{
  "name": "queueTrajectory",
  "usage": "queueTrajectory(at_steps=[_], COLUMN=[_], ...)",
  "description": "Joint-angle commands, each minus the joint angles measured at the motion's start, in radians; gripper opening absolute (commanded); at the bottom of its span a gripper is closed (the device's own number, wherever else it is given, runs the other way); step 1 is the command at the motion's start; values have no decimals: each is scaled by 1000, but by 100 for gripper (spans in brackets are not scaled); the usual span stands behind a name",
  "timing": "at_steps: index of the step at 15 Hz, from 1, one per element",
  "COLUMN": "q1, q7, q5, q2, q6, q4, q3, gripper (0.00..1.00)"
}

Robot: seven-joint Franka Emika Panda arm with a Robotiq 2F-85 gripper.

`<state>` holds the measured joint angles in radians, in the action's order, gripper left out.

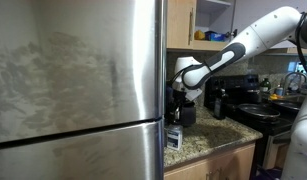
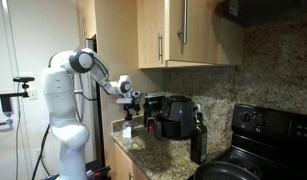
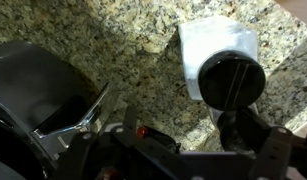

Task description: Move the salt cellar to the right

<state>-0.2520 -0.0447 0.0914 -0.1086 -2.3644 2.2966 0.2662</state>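
Your gripper [image 1: 181, 103] hovers over the salt cellar [image 1: 174, 135], jaws open; descend off-centre and you could topple it

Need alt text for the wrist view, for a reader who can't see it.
Seen from above, the salt cellar, a small white box with a round black top, sits on a speckled granite counter at upper right. A black appliance fills the left side, and the dark, blurred claw crosses the bottom edge; it is open.
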Motion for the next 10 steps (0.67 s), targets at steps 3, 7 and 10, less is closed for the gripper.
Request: queueTrajectory(at_steps=[3, 7, 10], q1=[-3, -4, -19], q7=[30, 18, 48], q5=[0, -4, -39], q2=[92, 40, 10], q6=[26, 21, 17], q4=[-16, -17, 1], q3=[0, -1, 8], gripper=[100, 100, 100])
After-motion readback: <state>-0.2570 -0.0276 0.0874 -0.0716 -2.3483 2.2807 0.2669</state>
